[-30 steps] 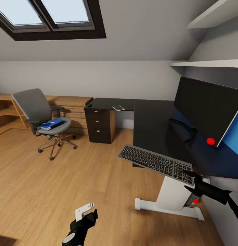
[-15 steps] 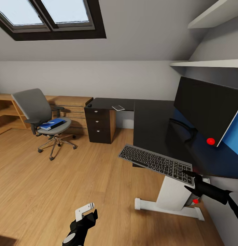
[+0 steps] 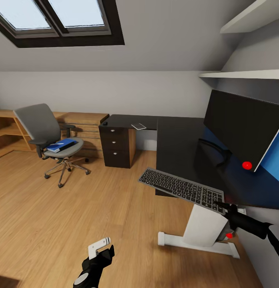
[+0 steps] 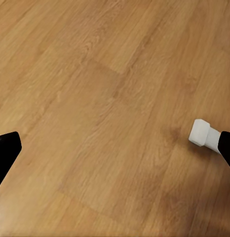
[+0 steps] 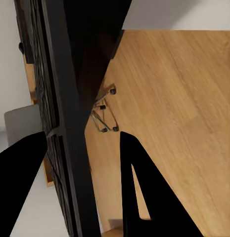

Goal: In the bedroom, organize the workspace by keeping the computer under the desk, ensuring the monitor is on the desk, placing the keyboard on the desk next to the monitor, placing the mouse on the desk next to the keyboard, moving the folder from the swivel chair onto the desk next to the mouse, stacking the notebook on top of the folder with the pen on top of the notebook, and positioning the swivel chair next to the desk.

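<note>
My right gripper (image 3: 224, 209) is shut on the near end of the dark grey keyboard (image 3: 180, 189), which hangs tilted over the black desk's (image 3: 175, 140) front corner. In the right wrist view the keyboard (image 5: 50, 98) stands edge-on between the black fingers (image 5: 144, 197). The black monitor (image 3: 243, 128) stands on the desk at right. The blue folder (image 3: 61, 145) lies on the grey swivel chair's (image 3: 37, 122) seat. The small notebook (image 3: 138, 126) and the mouse (image 3: 105, 123) rest on the desk's far wing. My left gripper (image 3: 101, 247) hangs open and empty over the floor (image 4: 115, 98).
The dark three-knob drawer unit (image 3: 117, 146) stands under the desk's far wing, with a light wooden chest (image 3: 85, 128) behind the chair. The desk's white leg and foot (image 3: 195, 240) are close to my right arm. Wall shelves (image 3: 243, 74) hang above the monitor.
The right gripper's fingers have drawn together on the keyboard's near end, and the keyboard has shifted slightly up and away. The left arm and the camera have not moved.
</note>
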Controlling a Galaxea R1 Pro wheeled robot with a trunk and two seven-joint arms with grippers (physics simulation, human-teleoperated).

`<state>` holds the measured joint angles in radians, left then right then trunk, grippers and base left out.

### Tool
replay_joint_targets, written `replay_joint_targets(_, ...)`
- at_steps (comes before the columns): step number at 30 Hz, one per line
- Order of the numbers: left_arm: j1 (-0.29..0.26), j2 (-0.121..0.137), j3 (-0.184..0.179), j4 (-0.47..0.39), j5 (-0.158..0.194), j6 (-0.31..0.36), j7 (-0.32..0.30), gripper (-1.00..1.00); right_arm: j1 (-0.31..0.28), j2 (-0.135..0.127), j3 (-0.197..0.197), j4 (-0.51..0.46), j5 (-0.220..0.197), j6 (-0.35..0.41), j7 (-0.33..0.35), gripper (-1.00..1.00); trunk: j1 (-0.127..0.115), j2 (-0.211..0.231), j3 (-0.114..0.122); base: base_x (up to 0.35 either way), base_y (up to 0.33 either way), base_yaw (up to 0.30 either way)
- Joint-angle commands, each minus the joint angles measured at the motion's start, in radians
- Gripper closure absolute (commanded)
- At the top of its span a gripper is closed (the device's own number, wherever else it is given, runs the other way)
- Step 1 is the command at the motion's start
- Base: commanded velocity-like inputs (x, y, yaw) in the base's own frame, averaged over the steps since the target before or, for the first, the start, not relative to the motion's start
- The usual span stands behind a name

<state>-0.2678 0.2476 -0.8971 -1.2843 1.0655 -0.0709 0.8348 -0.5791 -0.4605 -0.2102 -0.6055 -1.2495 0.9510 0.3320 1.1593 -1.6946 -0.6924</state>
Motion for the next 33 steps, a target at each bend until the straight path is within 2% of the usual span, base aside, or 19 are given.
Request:
replay_joint_targets(1, -0.001, 0.001, -0.003, -0.001, 0.008, -0.007, 0.004, -1.0, -0.001, 0.0, -0.003, 0.001, 0.02, 0.003, 0.007, 1.0, -0.004, 0.007, 0.002, 0.0, 0.0, 0.0)
replay_joint_targets(6, -0.002, -0.009, -0.004, 0.0, 0.009, -0.005, 0.006, -1.0, -0.001, 0.0, -0.003, -0.012, 0.019, 0.003, 0.008, 1.0, -0.023, 0.042, 0.018, 0.0, 0.0, 0.0)
replay_joint_targets(8, -0.001, -0.016, -0.003, 0.009, 0.01, -0.005, 0.003, -1.0, 0.0, 0.007, -0.005, -0.07, 0.019, 0.003, 0.008, 1.0, -0.031, 0.056, 0.024, 0.0, 0.0, 0.0)
replay_joint_targets(16, -0.001, -0.017, -0.003, 0.018, 0.01, -0.004, 0.001, -1.0, 0.001, 0.015, -0.005, -0.094, 0.018, 0.004, 0.009, 1.0, -0.061, 0.112, 0.049, 0.0, 0.0, 0.0)
replay_joint_targets(19, -0.002, -0.017, -0.003, 0.018, 0.01, -0.004, 0.001, -1.0, 0.001, 0.02, 0.006, -0.116, 0.018, 0.005, 0.012, 1.0, -0.073, 0.133, 0.059, 0.0, 0.0, 0.0)
replay_joint_targets(23, -0.002, -0.017, -0.003, 0.019, 0.01, -0.004, 0.001, -1.0, 0.001, 0.043, 0.032, -0.163, 0.018, 0.004, 0.014, 1.0, -0.088, 0.161, 0.071, 0.0, 0.0, 0.0)
replay_joint_targets(26, -0.002, -0.017, -0.003, 0.019, 0.01, -0.004, 0.001, -1.0, 0.002, 0.074, 0.041, -0.199, 0.018, 0.002, 0.015, 1.0, -0.1, 0.182, 0.08, 0.0, 0.0, 0.0)
replay_joint_targets(27, -0.002, -0.017, -0.003, 0.019, 0.009, -0.004, 0.002, -1.0, 0.002, 0.104, 0.046, -0.232, 0.019, 0.0, 0.015, 1.0, -0.1, 0.182, 0.08, 0.0, 0.0, 0.0)
replay_joint_targets(28, -0.001, -0.017, -0.003, 0.019, 0.009, -0.005, 0.002, -1.0, 0.002, 0.123, 0.048, -0.246, 0.02, -0.002, 0.015, 1.0, -0.1, 0.182, 0.08, 0.0, 0.0, 0.0)
replay_joint_targets(31, -0.001, -0.017, -0.003, 0.019, 0.006, -0.006, 0.004, -1.0, 0.002, 0.167, 0.05, -0.263, 0.017, -0.006, 0.016, 1.0, -0.1, 0.182, 0.08, 0.0, 0.0, 0.0)
replay_joint_targets(33, -0.001, -0.017, -0.003, 0.019, 0.005, -0.006, 0.005, -1.0, 0.002, 0.225, 0.052, -0.277, 0.017, -0.022, 0.015, 1.0, -0.1, 0.182, 0.08, 0.0, 0.0, 0.0)
